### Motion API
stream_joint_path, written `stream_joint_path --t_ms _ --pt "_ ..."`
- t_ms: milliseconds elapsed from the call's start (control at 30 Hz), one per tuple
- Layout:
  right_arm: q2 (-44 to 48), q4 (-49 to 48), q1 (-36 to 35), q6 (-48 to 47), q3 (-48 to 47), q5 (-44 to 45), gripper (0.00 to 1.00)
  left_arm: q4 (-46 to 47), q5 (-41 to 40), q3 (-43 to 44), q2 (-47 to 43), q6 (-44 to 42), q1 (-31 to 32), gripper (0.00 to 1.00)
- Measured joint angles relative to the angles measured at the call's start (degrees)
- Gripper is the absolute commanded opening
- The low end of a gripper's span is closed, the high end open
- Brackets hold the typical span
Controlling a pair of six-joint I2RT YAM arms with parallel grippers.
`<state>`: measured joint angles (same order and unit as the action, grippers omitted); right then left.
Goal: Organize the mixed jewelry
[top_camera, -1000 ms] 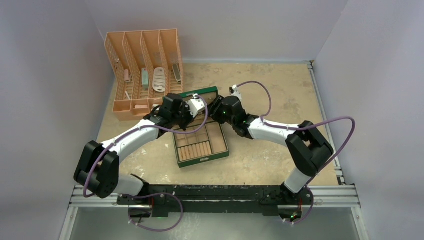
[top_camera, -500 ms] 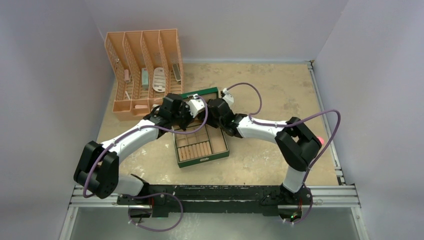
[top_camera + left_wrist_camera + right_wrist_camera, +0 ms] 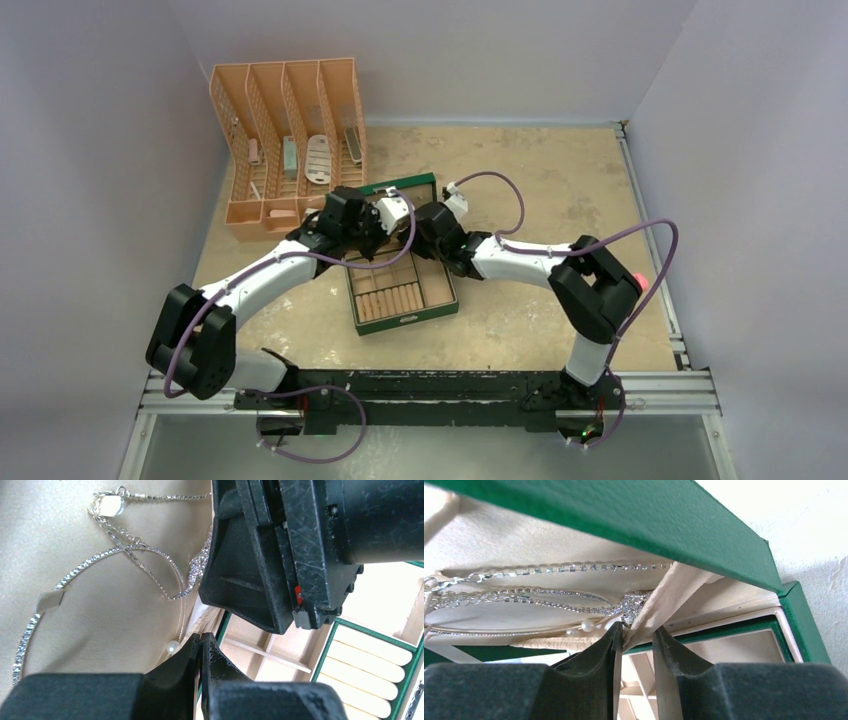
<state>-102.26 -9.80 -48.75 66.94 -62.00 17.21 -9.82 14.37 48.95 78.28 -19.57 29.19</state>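
Silvery against cream lining (image 3: 100,610), found the mixed jewelry (image 3: 132,547) strung inside the raised lid (image 3: 649,515) of the green box (image 3: 405,321), near the middle of the table (image 3: 560,170): rhinestone strands, a thin hoop, one small pearl (image 3: 172,646). Saw the right gripper (image 3: 638,630) with jaws partway apart, straddling a cream flap (image 3: 664,595) of that lining, gripping nothing as far as could be told. Saw the left gripper (image 3: 201,641) pressed fully shut just beside the pearl; could not tell whether pinching a strand or the lining's edge. Placed the glittering cluster (image 3: 631,602) just above and beyond the right fingertips, touching the flap, with the strands' long axis running sideways across the jaw line. Judged the right gripper the nearer to the cluster, the left the nearer to the pearl. Lost the whole pocket under both wrists from above; lost the lining's right part behind the right gripper in the left wrist view; lost the strands' ends off the frame edge. Made out no rings.
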Motion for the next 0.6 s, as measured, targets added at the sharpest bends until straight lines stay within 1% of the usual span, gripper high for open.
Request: stream_joint_path --t_ms 167,233,367,600 --pt "0.35 -1.16 0.00 1.01 0.76 -0.15 0.22 0.28 -0.22 0.02 0.00 0.68 0.15 0.00" --pt "0.57 -1.68 0.00 1.18 1.09 -0.17 0.20 0.48 -0.90 0.11 0.00 1.09 0.15 0.03" --pt "1.97 -4.07 0.00 1.60 3.41 -0.33 0.19 2.01 -3.04 0.20 0.00 2.36 0.17 0.09" --pt "4.63 -9.73 0.00 3.10 9.31 -0.63 0.18 5.51 -8.00 1.27 0.02 5.60 0.20 0.10"
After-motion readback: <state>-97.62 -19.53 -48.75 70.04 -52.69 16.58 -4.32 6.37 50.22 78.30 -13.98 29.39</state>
